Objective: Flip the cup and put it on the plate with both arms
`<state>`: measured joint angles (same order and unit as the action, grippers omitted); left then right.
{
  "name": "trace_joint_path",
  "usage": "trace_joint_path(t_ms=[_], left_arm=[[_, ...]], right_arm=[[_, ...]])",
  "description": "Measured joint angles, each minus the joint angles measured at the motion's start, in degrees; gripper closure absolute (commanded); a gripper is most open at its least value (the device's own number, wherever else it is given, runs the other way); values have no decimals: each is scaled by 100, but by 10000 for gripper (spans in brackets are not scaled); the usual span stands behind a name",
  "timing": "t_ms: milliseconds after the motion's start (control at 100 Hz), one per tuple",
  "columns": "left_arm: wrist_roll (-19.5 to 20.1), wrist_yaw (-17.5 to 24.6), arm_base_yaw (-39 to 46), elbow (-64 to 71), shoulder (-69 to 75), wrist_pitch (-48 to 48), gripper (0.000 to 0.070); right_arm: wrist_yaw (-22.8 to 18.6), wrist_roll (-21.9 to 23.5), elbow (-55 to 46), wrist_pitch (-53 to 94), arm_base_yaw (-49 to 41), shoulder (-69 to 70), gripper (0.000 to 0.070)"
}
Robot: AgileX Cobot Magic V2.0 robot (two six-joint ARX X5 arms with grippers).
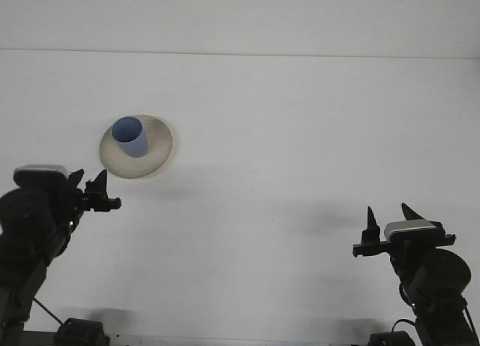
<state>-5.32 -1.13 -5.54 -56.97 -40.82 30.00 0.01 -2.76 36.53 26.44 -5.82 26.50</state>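
The blue cup [130, 136] stands upright, mouth up, on the beige plate [156, 160] in the upper left of the frame, so the task looks finished. The left tool [96, 191] sits at lower left, apart from the plate, prongs spread and empty. The right tool [388, 227] at lower right is also spread and empty. The cup looks light and stiff, likely plastic, probably slippery; its side wall offers the best grip.

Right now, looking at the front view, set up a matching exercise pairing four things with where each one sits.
Things:
1. blue cup
2. plate
3. left end effector
4. right end effector

Places:
A. lower right, empty
B. upright on the plate
C. lower left, below the plate
D. upper left of the table, under the cup

Pairs: 1-B, 2-D, 3-C, 4-A
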Motion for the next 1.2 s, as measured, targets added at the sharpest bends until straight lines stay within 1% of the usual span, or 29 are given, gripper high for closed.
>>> trace_joint_path(t_ms=[130,260,390,560,600,620,640,670,730,740,770,780,1199], left_arm=[[0,0,0,1196,997,-684,388],[0,0,0,1941,1738,-813,388],[-24,0,0,2159,2061,-643,390],[-109,0,0,2157,2114,-695,404],[-127,0,0,2157,2111,-693,411],[-129,0,0,2157,2111,-693,421],[-133,0,0,2157,2111,-693,446],[-138,0,0,2157,2111,-693,498],[-144,0,0,2157,2111,-693,680],[-144,0,0,2157,2111,-693,700],[-146,0,0,2157,2111,-693,688],[-146,0,0,2157,2111,-693,689],[-153,0,0,2157,2111,-693,689]], right_arm=[[0,2,0,0,0,0,236],[0,2,0,0,0,0,236],[0,2,0,0,0,0,237],[0,2,0,0,0,0,240],[0,2,0,0,0,0,268],[0,2,0,0,0,0,295],[0,2,0,0,0,0,334],[0,2,0,0,0,0,408],[2,2,0,0,0,0,578],[0,2,0,0,0,0,606],[2,4,0,0,0,0,691],[0,2,0,0,0,0,700],[0,2,0,0,0,0,700]])
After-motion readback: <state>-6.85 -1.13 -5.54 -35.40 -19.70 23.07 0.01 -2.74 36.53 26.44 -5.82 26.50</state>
